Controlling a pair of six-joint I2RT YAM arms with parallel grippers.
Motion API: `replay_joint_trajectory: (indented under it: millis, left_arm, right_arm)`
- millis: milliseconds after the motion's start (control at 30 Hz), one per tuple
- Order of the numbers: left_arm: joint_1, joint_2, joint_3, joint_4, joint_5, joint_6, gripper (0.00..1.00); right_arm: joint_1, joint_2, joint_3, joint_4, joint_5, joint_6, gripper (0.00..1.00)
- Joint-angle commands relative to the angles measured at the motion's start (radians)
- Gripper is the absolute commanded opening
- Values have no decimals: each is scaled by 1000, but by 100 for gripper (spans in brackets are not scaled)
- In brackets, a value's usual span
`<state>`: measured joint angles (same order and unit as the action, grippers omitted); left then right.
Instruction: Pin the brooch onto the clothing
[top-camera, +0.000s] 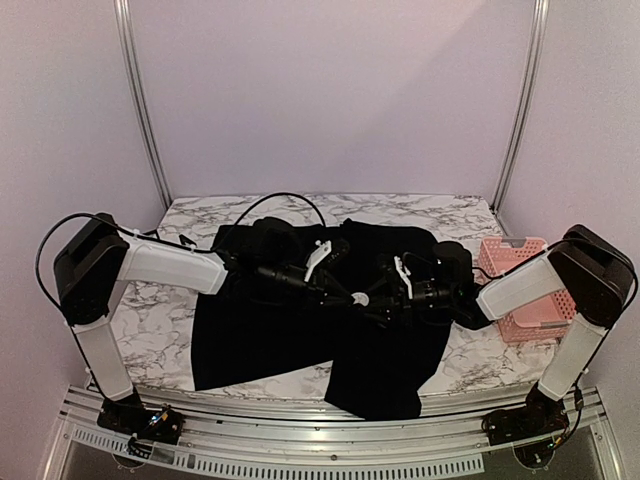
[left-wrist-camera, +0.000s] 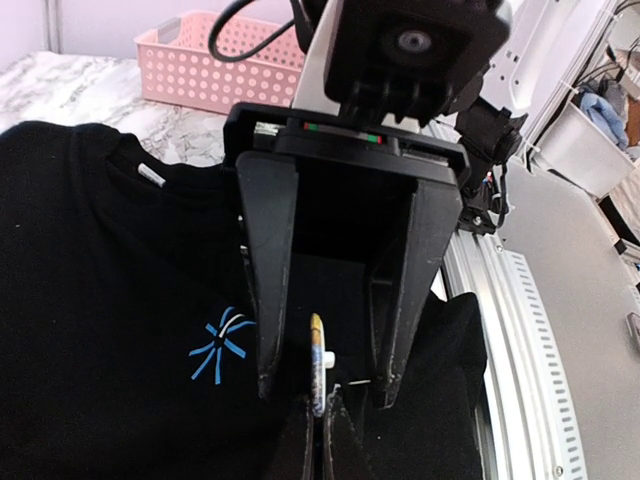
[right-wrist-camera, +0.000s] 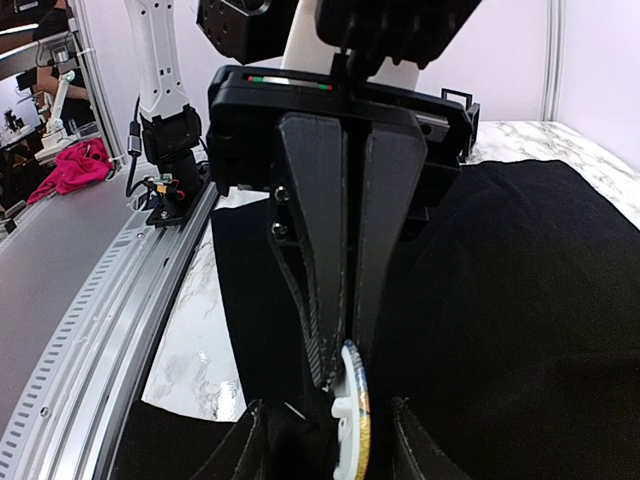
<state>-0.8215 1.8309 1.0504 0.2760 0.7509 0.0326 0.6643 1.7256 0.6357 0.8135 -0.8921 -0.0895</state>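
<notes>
Left gripper (right-wrist-camera: 336, 372) is clamped shut on the brooch (left-wrist-camera: 318, 375). The brooch is held edge-on: thin disc, yellow rim, white back with a small white stud.

Right gripper (left-wrist-camera: 328, 392) faces it nose to nose with its jaws apart, straddling the brooch. The brooch sits closer to one finger (left-wrist-camera: 270, 300) than the other, with a clear gap on the far side, so there's no grip from the right.

The black T-shirt (top-camera: 260, 340) lies spread on the marble table (top-camera: 160, 320), collar towards the right, and one sleeve hangs over the near edge. The light-blue starburst (left-wrist-camera: 220, 350) is on the front, just beside where both grippers meet. The brooch is over the shirt front near that mark. I can't tell if it's touching the fabric.

The pink perforated basket (top-camera: 510, 245) is at the right end of the table, beside the shirt and under the right arm.
</notes>
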Motion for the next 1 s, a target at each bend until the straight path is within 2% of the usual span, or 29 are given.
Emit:
replay_joint_trajectory:
  millis: [0, 200, 367, 533, 767, 967]
  left_arm:
    - [-4, -13, -13, 54, -2, -6, 0]
    - [-4, -16, -12, 60, -5, -12, 0]
    - [-2, -11, -11, 71, -7, -9, 0]
    - [-5, -1, -4, 76, 0, 7, 0]
    - [-19, -1, -4, 77, -2, 80, 0]
    - [-40, -20, -12, 54, -25, 175, 0]
  right_arm:
    - [-7, 40, 40, 25, 3, 37, 34]
    - [-15, 47, 40, -7, 14, 20, 27]
    - [-17, 42, 34, -31, 12, -7, 28]
    - [-36, 50, 36, 27, -8, 32, 15]
    - [-61, 73, 57, 47, -35, 115, 9]
    - [-76, 84, 76, 35, -34, 148, 7]
